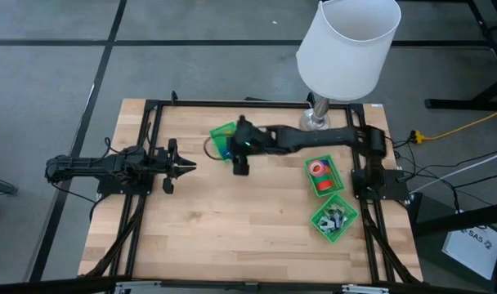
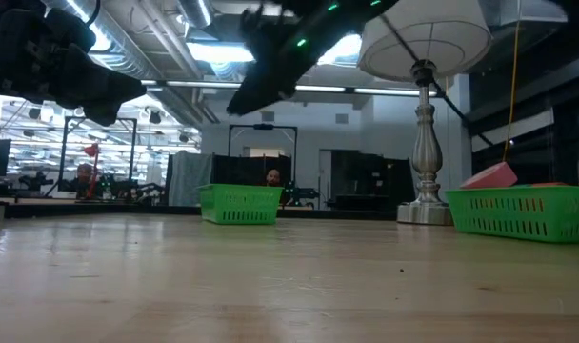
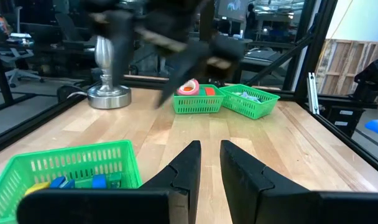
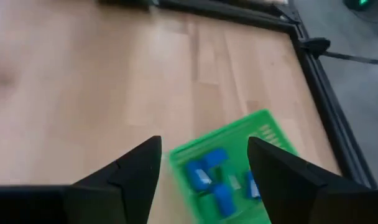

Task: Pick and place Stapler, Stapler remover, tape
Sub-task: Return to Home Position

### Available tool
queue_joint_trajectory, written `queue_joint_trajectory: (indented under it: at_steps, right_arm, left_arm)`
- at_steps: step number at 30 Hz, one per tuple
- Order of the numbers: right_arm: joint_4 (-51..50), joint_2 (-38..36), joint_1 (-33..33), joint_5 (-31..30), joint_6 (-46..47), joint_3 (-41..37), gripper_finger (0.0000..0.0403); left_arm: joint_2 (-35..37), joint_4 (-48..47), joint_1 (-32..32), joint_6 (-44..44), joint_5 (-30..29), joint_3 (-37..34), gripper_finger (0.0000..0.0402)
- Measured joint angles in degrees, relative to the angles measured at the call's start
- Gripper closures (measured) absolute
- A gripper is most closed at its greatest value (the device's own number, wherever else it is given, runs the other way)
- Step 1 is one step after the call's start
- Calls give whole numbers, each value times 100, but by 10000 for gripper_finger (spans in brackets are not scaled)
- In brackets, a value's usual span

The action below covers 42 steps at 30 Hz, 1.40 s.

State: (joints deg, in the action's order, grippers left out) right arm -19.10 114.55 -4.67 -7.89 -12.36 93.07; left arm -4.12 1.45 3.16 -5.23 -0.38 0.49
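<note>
Tape point(image 1: 317, 169) first: the rolls are little red and orange rings lying in a green bin point(image 1: 338, 176) on the right side of the surface point(image 1: 232, 237). In the left wrist view one pink-and-red ring pokes up over the rim. All three bins are the same latticed green plastic, rectangular with slotted walls. The second bin point(image 1: 331, 238), just beside the tape one, holds a jumble of small grey and pale bits that are too tiny to name for sure. The third bin point(image 1: 221, 132), further in away from the lamp point(image 1: 347, 41), has the blue staplers point(image 4: 206, 172) in it, chunky oblong blocks, plus something yellow. The right hand point(image 1: 239, 167) hangs in the air by that bin, fingers spread wide with nothing between them. The left hand point(image 1: 187, 166) sits over the left side, well apart from the bins, its dark wedge-shaped fingers almost together with only a sliver of gap, holding nothing. The surface is pale butcher-block wood in glued strips. The lamp has a smooth white tapered shade and a shiny turned-metal foot.
</note>
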Motion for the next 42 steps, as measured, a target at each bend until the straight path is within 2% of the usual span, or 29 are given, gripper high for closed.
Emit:
queue_joint_trajectory:
  at_steps: [2, 8, 18, 23, 28, 32, 35, 42]
  right_arm:
    - [440, -408, 228, -4, 232, -607, 160]
    - [3209, -1791, 874, 14, 421, -3354, 159]
    - [5813, -4035, 1167, 6, 440, -7180, 159]
    - [6466, -5099, 1169, 1, 442, -8628, 159]
    - [6488, -5894, 1175, -10, 438, -9275, 159]
    - [6453, -6294, 1292, -1, 373, -9231, 159]
    - [6432, -6584, 1301, 23, -82, -9273, 159]
    - [5993, -7204, 1108, 40, -310, -9273, 159]
  left_arm:
    - [-2, 0, 2, 0, 0, 1, 343]
    - [-2, 2, 0, 0, 0, 2, 343]
    - [0, 2, 0, 0, 0, 0, 343]
    - [0, 2, 0, 0, 0, 2, 343]
    - [-1, 1, 0, 0, -1, 2, 343]
    - [-2, 0, 2, 0, -2, 1, 343]
    - [-2, 2, 1, 0, 0, 1, 343]
    - [-1, 0, 0, 0, -1, 2, 343]
